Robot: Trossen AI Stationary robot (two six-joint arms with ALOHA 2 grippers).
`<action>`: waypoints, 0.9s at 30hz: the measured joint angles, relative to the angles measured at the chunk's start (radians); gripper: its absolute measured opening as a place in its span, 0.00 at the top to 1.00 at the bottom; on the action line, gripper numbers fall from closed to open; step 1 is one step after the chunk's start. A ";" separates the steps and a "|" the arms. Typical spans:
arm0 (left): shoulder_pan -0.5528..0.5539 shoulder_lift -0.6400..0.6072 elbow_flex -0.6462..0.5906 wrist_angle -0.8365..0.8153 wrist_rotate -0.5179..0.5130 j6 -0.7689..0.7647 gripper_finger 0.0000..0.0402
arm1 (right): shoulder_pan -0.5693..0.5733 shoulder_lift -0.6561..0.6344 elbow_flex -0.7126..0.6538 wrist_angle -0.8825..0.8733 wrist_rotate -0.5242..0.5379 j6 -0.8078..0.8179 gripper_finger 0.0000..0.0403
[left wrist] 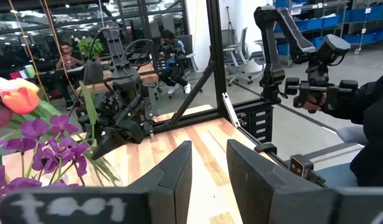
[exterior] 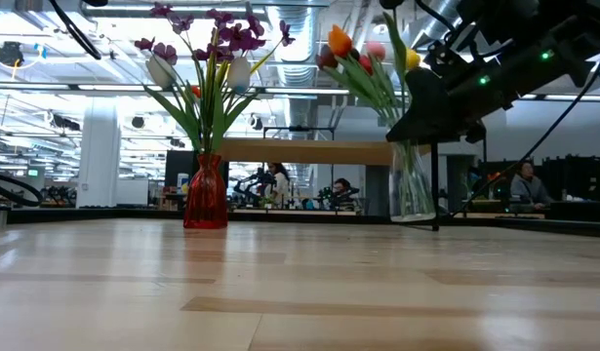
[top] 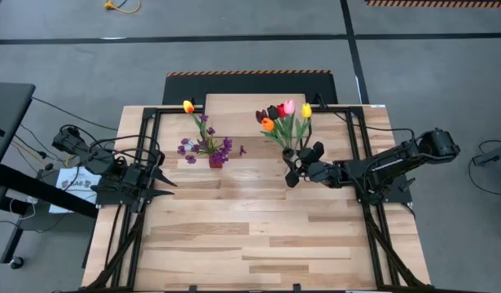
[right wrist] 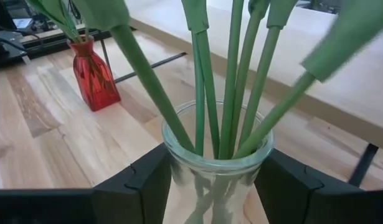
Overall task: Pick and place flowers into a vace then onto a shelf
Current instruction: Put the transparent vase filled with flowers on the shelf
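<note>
Dark fingers (right wrist: 284, 180) of the right gripper (right wrist: 213, 186) sit either side of the clear glass jar (right wrist: 217, 168), spread wide enough to straddle it; whether the pads already press the glass cannot be told. Green tulip stems (right wrist: 231, 74) stand inside the jar, splaying outward above its rim. Seen from above, the right gripper (top: 303, 167) is at the table-side foot of the tulip bunch (top: 284, 118), which stands just in front of the shelf (top: 242, 104); the low camera shows the jar (exterior: 412, 185) down on the tabletop (exterior: 300, 292), not yet on the shelf's plank.

For a clean lift, the jaws should probably close low and square on the jar, squeezing gently since glass is likely slippery; raising it straight and upright would keep the top-heavy blooms from tipping it, and it must clear the plank edge.

Well apart stands the red vase (top: 216, 161) with purple sprigs (top: 205, 146); the left gripper (top: 156, 183) waits at the table's left edge, jaws apart.
</note>
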 joint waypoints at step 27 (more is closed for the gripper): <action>0.000 0.000 0.000 0.003 0.000 -0.005 0.77 | 0.017 -0.164 0.000 0.019 -0.031 -0.097 0.53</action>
